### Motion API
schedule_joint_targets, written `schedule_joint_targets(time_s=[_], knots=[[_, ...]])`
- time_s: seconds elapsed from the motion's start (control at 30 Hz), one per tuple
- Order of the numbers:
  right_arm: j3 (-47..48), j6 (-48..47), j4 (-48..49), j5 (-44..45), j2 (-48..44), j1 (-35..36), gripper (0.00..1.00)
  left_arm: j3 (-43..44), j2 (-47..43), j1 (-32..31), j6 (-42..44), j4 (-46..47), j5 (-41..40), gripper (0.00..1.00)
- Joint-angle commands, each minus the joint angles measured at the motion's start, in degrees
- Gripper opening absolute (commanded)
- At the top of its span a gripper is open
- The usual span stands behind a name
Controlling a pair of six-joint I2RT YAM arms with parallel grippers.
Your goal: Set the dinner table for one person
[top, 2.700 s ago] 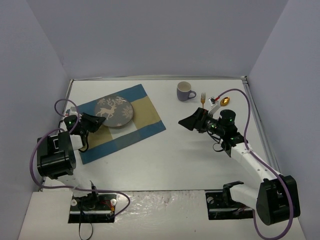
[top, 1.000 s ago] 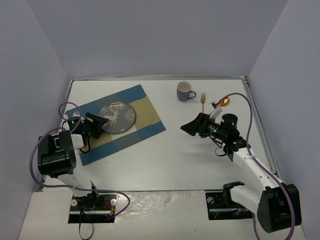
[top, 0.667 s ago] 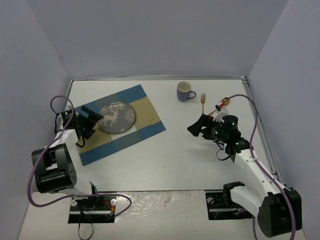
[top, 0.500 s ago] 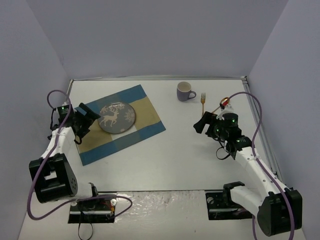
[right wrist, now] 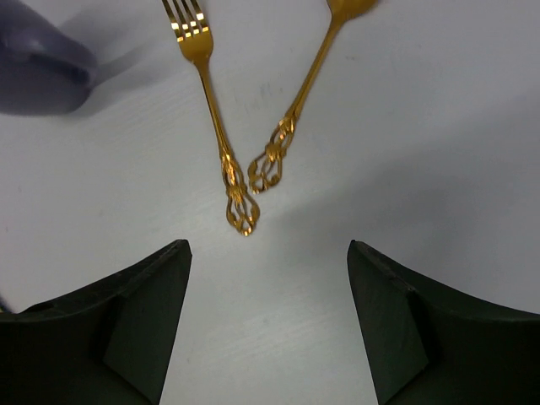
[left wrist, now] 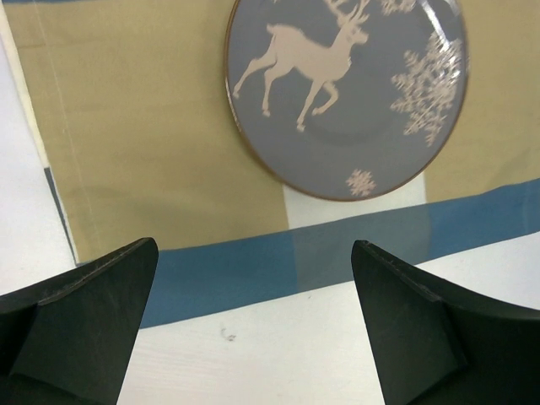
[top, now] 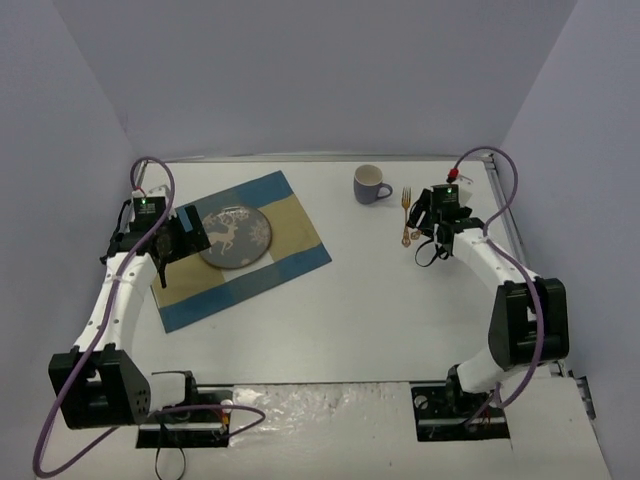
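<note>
The dinner table (top: 380,300) is the white tabletop. On it lies a blue-and-tan placemat (top: 290,250) with a grey reindeer plate (top: 238,232) on top. My left gripper (top: 190,232) hovers open at the plate's left edge; its wrist view shows the plate (left wrist: 346,93) ahead and nothing between the fingers (left wrist: 101,295). A gold fork (right wrist: 211,110) and a gold spoon handle (right wrist: 304,93) lie just beyond my right gripper (right wrist: 266,246), which is open and empty. From above, the fork (top: 406,215) lies left of the right gripper (top: 428,212).
A lavender mug (top: 371,183) stands at the back of the table, left of the fork; its edge shows in the right wrist view as the mug (right wrist: 34,67). Grey walls close in the table on three sides. Both arm bases sit at the near edge.
The left arm stretched out and its gripper opened beside the plate. The right arm swung back and right to the fork and spoon, its jaws narrowing a little.
</note>
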Motion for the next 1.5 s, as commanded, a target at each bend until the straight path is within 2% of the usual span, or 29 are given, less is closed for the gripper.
schedule_joint_targets(time_s=[0.0,0.2,0.27,0.53,0.8,0.9,1.13,1.33,1.47], knots=[[7.48,-1.36,6.11,1.84,8.07,-0.36,0.68,0.07,-1.54,-0.26,2.89,-0.57,-1.28,0.97],[14.79,-7.13,7.98,-2.73,18.4,-0.27,0.62,-0.68,-3.87,-0.26,2.79,-0.17,-3.02,0.97],[17.49,-9.75,8.42,-3.84,21.58,-0.27,0.57,-0.76,-4.02,-0.23,2.62,0.09,-2.41,0.97],[20.68,-13.2,8.78,-4.23,26.81,0.0,0.41,-0.68,-3.61,-0.25,2.35,0.18,-1.17,0.97],[20.96,-14.86,8.78,-4.14,29.81,1.03,0.34,-0.85,-3.96,-0.18,2.27,0.18,-1.5,0.97],[20.02,-14.87,8.86,-3.69,30.03,1.21,0.26,-0.94,-4.05,-0.24,2.27,0.18,-1.7,0.97],[17.97,-15.22,8.87,-2.92,29.76,1.05,0.0,-1.11,-3.96,-0.17,2.18,0.27,-1.61,0.97],[13.39,-14.21,8.73,0.14,23.87,1.62,0.0,-1.88,-4.93,-1.31,2.0,0.88,-1.93,0.97],[7.66,-13.73,7.59,1.36,12.23,4.48,0.0,-1.39,-6.47,-5.03,0.9,-0.14,-2.75,0.97]])
